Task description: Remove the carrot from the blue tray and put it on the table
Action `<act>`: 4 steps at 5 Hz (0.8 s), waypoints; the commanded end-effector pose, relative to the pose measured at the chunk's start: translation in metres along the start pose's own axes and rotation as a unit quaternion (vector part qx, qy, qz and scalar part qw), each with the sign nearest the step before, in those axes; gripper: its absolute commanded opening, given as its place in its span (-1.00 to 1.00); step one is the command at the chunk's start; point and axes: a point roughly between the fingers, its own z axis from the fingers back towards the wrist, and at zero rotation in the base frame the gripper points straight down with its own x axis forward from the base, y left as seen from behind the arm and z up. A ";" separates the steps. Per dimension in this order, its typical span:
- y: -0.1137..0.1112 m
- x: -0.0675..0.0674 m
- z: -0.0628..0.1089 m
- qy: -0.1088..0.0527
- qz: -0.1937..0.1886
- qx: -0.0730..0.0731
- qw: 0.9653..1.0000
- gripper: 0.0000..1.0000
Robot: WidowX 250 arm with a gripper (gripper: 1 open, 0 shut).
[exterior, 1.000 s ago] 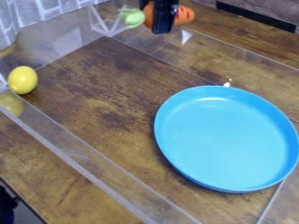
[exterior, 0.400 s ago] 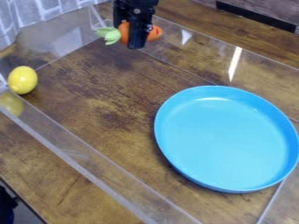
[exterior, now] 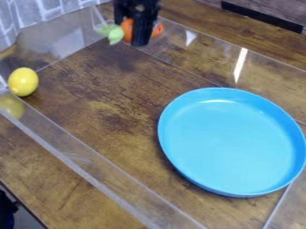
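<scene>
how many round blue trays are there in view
1. The blue tray sits at the right on the table, well away from the carrot in the gripper.

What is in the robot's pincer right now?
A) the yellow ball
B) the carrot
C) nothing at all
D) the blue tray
B: the pincer is closed around the orange carrot, with its pale green top poking out to one side, while the yellow ball and the blue tray are both well away from it.
</scene>
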 end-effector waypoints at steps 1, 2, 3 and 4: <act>-0.004 -0.009 0.016 -0.026 -0.020 0.019 0.999 -1.00; -0.006 -0.011 0.042 -0.032 -0.031 0.027 0.999 -1.00; -0.006 -0.009 0.063 -0.038 -0.042 0.030 0.998 -1.00; -0.006 -0.007 0.067 -0.032 -0.055 0.027 0.998 -1.00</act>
